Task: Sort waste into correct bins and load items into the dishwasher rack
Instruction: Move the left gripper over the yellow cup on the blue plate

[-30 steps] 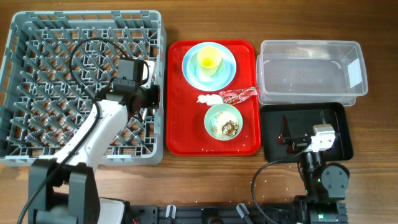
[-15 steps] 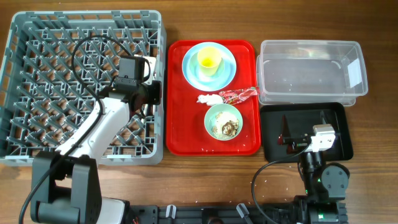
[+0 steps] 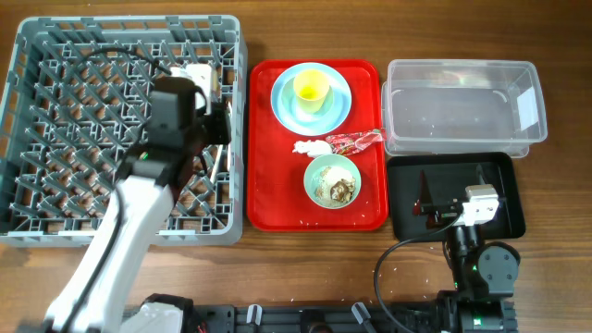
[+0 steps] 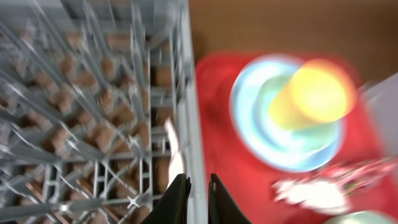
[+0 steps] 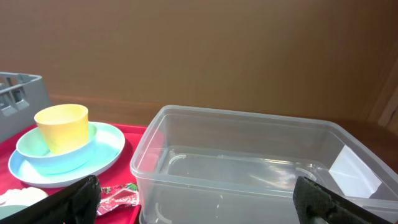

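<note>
The grey dishwasher rack [image 3: 55, 55] fills the left. My left gripper [image 3: 223, 128] hangs over its right wall, fingers [image 4: 179, 196] a narrow slit apart and empty. Below it a white utensil [image 4: 174, 152] lies inside the rack by that wall. On the red tray [image 3: 277, 208] a yellow cup [image 3: 312, 88] stands in a light blue bowl on a light blue plate [image 3: 338, 109]. Near them are a white napkin [image 3: 310, 147], a red wrapper [image 3: 356, 141] and a mint-green bowl [image 3: 333, 180] holding food scraps. My right gripper [image 3: 430, 205] is wide open and empty over the black tray [image 3: 499, 185].
The clear tub [image 3: 462, 65] stands behind the black tray; in the right wrist view the tub [image 5: 249, 162] is straight ahead of my gripper [image 5: 202, 202], with the cup [image 5: 61, 127] and wrapper [image 5: 118, 196] to its left. Bare wood table surrounds everything.
The left arm has risen and moved toward the back of the rack along its right wall. Its fingers have parted slightly. The right arm has not moved.
</note>
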### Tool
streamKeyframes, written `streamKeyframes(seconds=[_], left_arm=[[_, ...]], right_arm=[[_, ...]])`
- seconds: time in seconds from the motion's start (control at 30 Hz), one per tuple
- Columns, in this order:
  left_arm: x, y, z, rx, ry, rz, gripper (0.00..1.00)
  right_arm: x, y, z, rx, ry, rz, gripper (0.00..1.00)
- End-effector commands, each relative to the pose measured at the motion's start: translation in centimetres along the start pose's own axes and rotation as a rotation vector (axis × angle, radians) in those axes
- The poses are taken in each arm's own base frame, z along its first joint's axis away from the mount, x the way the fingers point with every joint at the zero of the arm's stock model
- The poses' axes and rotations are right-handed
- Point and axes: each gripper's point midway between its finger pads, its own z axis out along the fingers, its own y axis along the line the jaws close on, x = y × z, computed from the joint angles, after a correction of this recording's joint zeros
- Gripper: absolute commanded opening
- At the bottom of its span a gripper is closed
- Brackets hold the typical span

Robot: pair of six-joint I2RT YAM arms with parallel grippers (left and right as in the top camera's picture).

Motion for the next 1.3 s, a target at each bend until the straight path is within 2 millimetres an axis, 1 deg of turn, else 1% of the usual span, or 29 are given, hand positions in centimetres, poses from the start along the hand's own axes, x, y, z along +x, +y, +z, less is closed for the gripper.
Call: streamKeyframes(seconds=[0.0,0.03,0.07,0.13,0.17,0.3,0.33,0.37,0.4,0.47,0.5,0.53,0.57,0.6,0.7,0.77,0.9,0.93,0.97,1.0,1.03,1.07,1.1,1.17,1.2,1.23,1.27], left_arm=[[-2.4,-1.7,-4.5,0.068,-0.098,-0.124,0.44],[-1.3,-3.3,-5.0,0.131,-0.054,-0.11,0.49],[-0.2,-4.3,-5.0,0.165,-0.008,-0.1,0.53],[2.2,-5.8,-4.7,0.203,0.088,-0.078,0.56],[3.8,-7.0,-4.3,0.22,0.151,-0.053,0.57],[8.2,-11.7,-2.9,0.285,0.3,0.012,0.57],[9.1,-12.7,-2.6,0.3,0.326,0.038,0.59],[10.2,-13.7,-2.2,0.313,0.357,0.065,0.65],[11.6,-14.9,-1.6,0.327,0.393,0.095,0.74],[13.2,-16.1,-0.6,0.339,0.433,0.129,0.76],[14.1,-16.7,0.1,0.343,0.452,0.144,0.79],[14.9,-17.2,1.0,0.346,0.467,0.156,0.8],[15.1,-17.1,1.5,0.335,0.468,0.158,0.81],[14.9,-16.7,2.0,0.309,0.454,0.16,0.82],[14.0,-16.6,2.3,0.293,0.411,0.163,0.84],[14.0,-16.7,2.3,0.294,0.408,0.163,1.0],[14.1,-16.6,2.3,0.292,0.414,0.164,1.0],[13.7,-16.7,2.4,0.292,0.398,0.161,1.0],[13.0,-16.8,2.7,0.3,0.371,0.151,0.97],[12.1,-16.9,2.9,0.303,0.346,0.12,0.89],[11.0,-16.9,3.0,0.301,0.33,0.071,0.75],[8.6,-17.3,2.5,0.337,0.315,0.019,0.63],[7.0,-17.6,1.9,0.361,0.309,0.002,0.59],[1.8,-17.4,0.1,0.379,0.264,-0.042,0.54],[-1.9,-16.9,-1.3,0.371,0.217,-0.066,0.5],[-5.4,-16.4,-2.7,0.366,0.166,-0.074,0.45],[-8.6,-15.9,-4.1,0.361,0.114,-0.065,0.43]], right_arm=[[-0.1,-0.1,0.0,0.005,-0.006,0.0,1.0],[-0.1,-0.1,0.0,0.005,-0.006,0.0,1.0],[-0.1,-0.1,0.0,0.005,-0.006,0.0,1.0],[-0.1,-0.1,0.0,0.005,-0.006,0.0,1.0],[-0.1,-0.1,0.0,0.005,-0.006,0.0,1.0],[-0.1,-0.1,0.0,0.005,-0.006,0.0,1.0],[-0.1,-0.1,0.0,0.005,-0.006,0.0,1.0],[-0.1,-0.1,0.0,0.005,-0.006,0.0,1.0],[-0.1,-0.1,0.0,0.005,-0.006,0.0,1.0],[-0.1,-0.1,0.0,0.005,-0.006,0.0,1.0],[-0.1,-0.1,0.0,0.005,-0.006,0.0,1.0],[-0.1,-0.1,0.0,0.005,-0.006,0.0,1.0],[-0.1,-0.1,0.0,0.005,-0.006,0.0,1.0],[-0.1,-0.1,0.0,0.005,-0.006,0.0,1.0],[-0.1,-0.1,0.0,0.005,-0.006,0.0,1.0],[-0.1,-0.1,0.0,0.005,-0.006,0.0,1.0],[-0.1,-0.1,0.0,0.005,-0.006,0.0,1.0],[-0.1,-0.1,0.0,0.005,-0.006,0.0,1.0],[-0.1,-0.1,0.0,0.005,-0.006,0.0,1.0],[-0.1,-0.1,0.0,0.005,-0.006,0.0,0.99],[-0.1,-0.1,0.0,0.005,-0.006,0.0,1.0],[-0.1,-0.1,0.0,0.005,-0.006,0.0,1.0],[-0.1,-0.1,0.0,0.005,-0.006,0.0,1.0],[-0.1,-0.1,0.0,0.005,-0.006,0.0,1.0],[-0.1,-0.1,0.0,0.005,-0.006,0.0,1.0],[-0.1,-0.1,0.0,0.005,-0.006,0.0,1.0],[-0.1,-0.1,0.0,0.005,-0.006,0.0,1.0]])
